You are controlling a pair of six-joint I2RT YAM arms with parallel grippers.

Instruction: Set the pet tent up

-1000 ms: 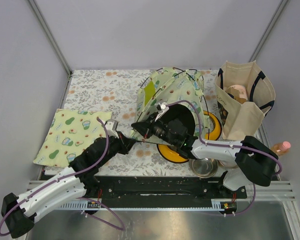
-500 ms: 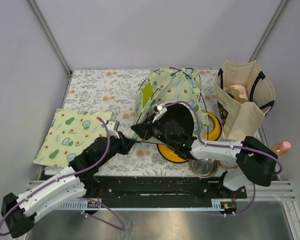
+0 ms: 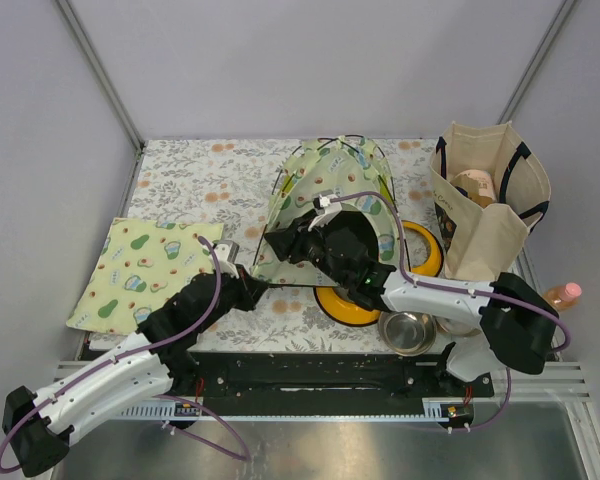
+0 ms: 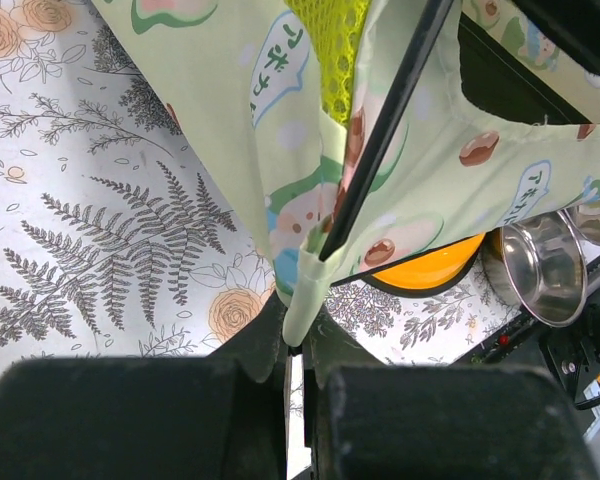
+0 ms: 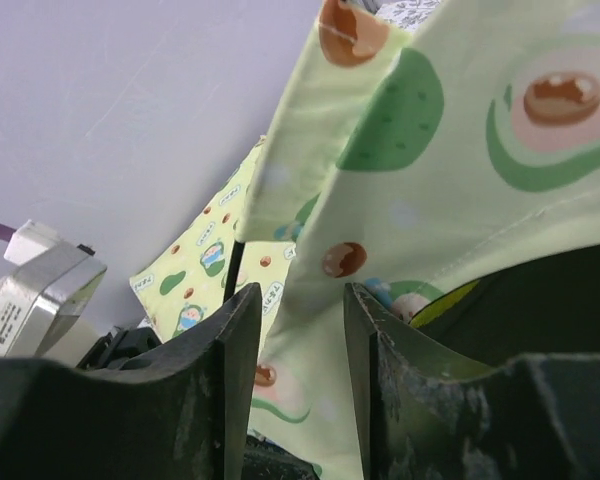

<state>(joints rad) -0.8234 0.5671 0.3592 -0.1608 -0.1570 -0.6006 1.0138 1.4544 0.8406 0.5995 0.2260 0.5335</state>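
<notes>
One pet tent (image 3: 330,185) stands mid-table. One flat avocado-print mat (image 3: 145,270) lies left. One orange feeder (image 3: 338,306), two steel bowls (image 4: 538,268), one tote bag (image 3: 490,215) and one bottle (image 3: 563,295) sit right.

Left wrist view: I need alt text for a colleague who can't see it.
The left end effector, shut, pinches a bottom hem corner of the avocado-print pet tent over the fern-print table cover. A thin black pole runs diagonally up along the fabric. To the right, past the tent's edge, an orange feeder and a steel bowl show.
</notes>
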